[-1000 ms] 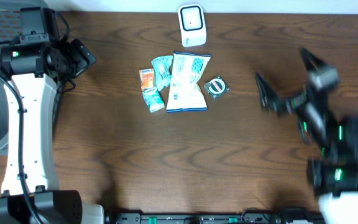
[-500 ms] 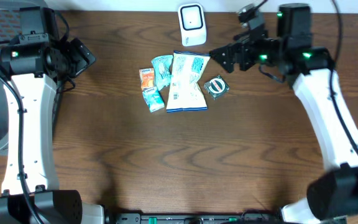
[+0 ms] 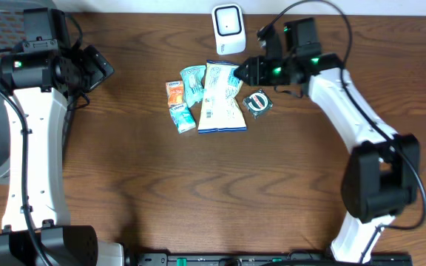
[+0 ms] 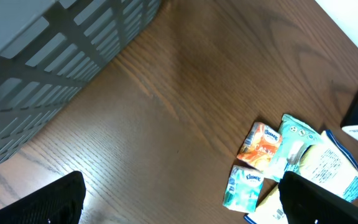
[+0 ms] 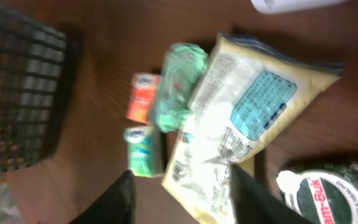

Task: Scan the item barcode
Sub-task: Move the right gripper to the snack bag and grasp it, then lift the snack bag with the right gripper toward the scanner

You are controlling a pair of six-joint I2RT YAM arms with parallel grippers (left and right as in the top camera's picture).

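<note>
Two arms, one working. Right gripper (image 3: 241,72) hovers at the top corner of chip bag (image 3: 222,100), jaws part-open astride it, nothing clamped yet; the corner likely offers a pinchable edge. Bag lies flat near scanner (image 3: 228,29). Left gripper (image 3: 97,65) parked wide open, empty, out of the way.

My fingers (image 4: 48,202) stand wide apart above the wooden table (image 4: 166,93). Just beside the right-hand one lie a Kleenex pack (image 4: 244,186), an orange packet (image 4: 260,144), a green packet (image 4: 294,140) and a white bag (image 4: 335,167). Beyond the left-hand one is a grey slatted basket (image 4: 48,56).
</note>
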